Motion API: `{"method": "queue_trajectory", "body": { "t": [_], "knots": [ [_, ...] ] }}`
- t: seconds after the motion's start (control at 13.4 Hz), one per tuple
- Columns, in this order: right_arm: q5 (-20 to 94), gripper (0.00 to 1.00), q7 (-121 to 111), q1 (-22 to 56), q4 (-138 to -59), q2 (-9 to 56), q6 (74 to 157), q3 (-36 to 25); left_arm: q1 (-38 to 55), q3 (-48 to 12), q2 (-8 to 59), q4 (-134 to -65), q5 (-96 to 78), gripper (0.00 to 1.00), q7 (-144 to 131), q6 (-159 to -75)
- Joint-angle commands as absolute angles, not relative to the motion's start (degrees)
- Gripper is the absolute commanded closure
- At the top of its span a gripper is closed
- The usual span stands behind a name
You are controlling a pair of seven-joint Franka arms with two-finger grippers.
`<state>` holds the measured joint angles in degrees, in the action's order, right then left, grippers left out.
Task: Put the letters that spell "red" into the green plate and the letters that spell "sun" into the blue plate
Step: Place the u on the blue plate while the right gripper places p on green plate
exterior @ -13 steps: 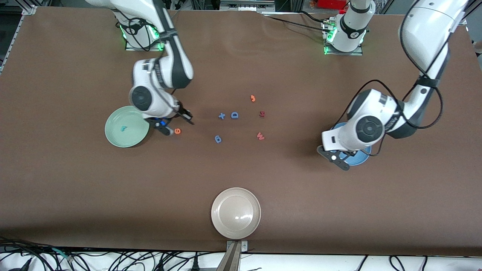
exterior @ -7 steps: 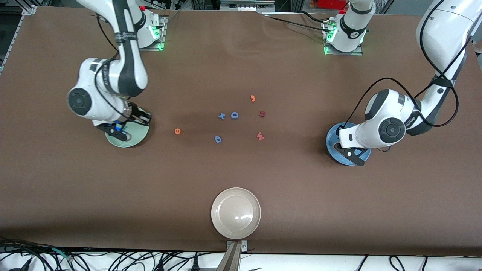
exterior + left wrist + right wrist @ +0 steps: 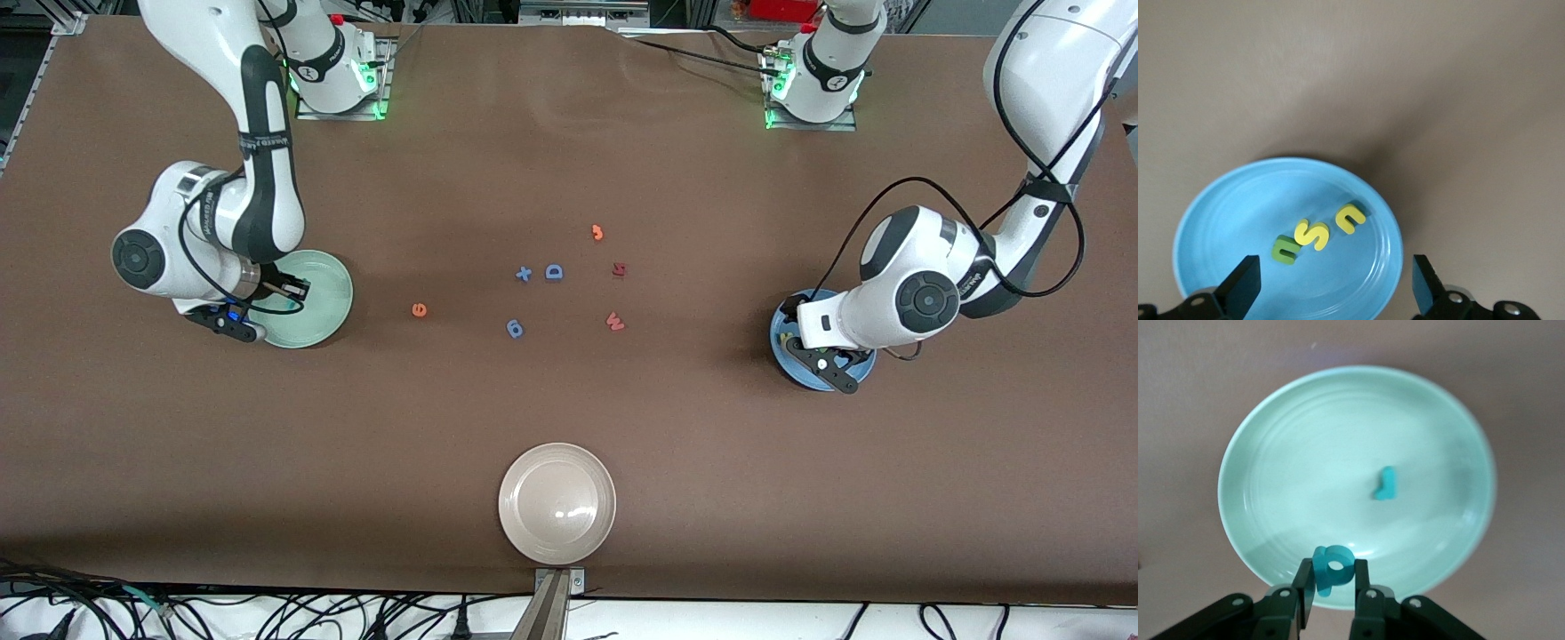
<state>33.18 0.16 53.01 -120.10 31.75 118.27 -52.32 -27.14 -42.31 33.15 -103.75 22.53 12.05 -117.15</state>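
The right gripper's fingers pinched the small teal foam "d", seemingly light and squashy, by its side edges over the pale mint-green plate, while the left gripper's fingers stood apart above the blue plate.

- Blue plate: holds 3 flat letters in a row, dark green "u"/"n", yellow "s", yellow "u"/"n".
- Green plate: teal "r" lies inside.
- Teal "d": roughly flat, held above the green plate's rim.
- Orange "e": flat on the table, between the green plate and the other letters.
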Motion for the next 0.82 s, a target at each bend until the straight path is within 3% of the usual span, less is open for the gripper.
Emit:
{"method": "queue_trajectory", "body": {
  "t": [0.0, 0.37, 0.45, 0.52, 0.6, 0.67, 0.75],
  "knots": [
    [40.1, 1.00, -4.2, 52.2, -120.1, 36.2, 120.2, -50.0, -27.6, -44.5, 30.9, -97.6, 21.4, 0.00, 12.1, -109.7],
    [40.7, 1.00, -6.9, 51.7, -120.1, 38.5, 123.0, -49.0, -27.3, -48.9, 30.9, -82.3, 18.9, 0.00, 3.5, -94.2],
    [40.7, 0.90, -6.9, 51.5, -120.1, 38.5, 122.8, -49.0, -27.2, -50.1, 30.9, -78.8, 18.9, 0.00, 1.3, -89.7],
    [40.7, 0.51, -6.9, 51.6, -120.1, 38.3, 122.6, -49.1, -27.3, -52.1, 30.9, -75.4, 18.9, 0.00, 0.2, -85.3],
    [40.7, 0.21, -6.9, 51.6, -120.1, 38.0, 122.3, -49.3, -27.4, -53.4, 30.9, -72.7, 18.8, 0.00, -0.6, -81.7],
    [40.7, 0.08, -6.9, 51.8, -119.9, 37.4, 121.9, -49.7, -27.5, -54.6, 30.9, -71.1, 18.9, 0.00, -2.4, -79.1],
    [40.7, 0.01, -7.0, 51.9, -119.5, 36.8, 120.4, -50.8, -27.4, -55.2, 30.8, -70.7, 18.9, 0.00, -4.3, -77.9]
  ]
}}
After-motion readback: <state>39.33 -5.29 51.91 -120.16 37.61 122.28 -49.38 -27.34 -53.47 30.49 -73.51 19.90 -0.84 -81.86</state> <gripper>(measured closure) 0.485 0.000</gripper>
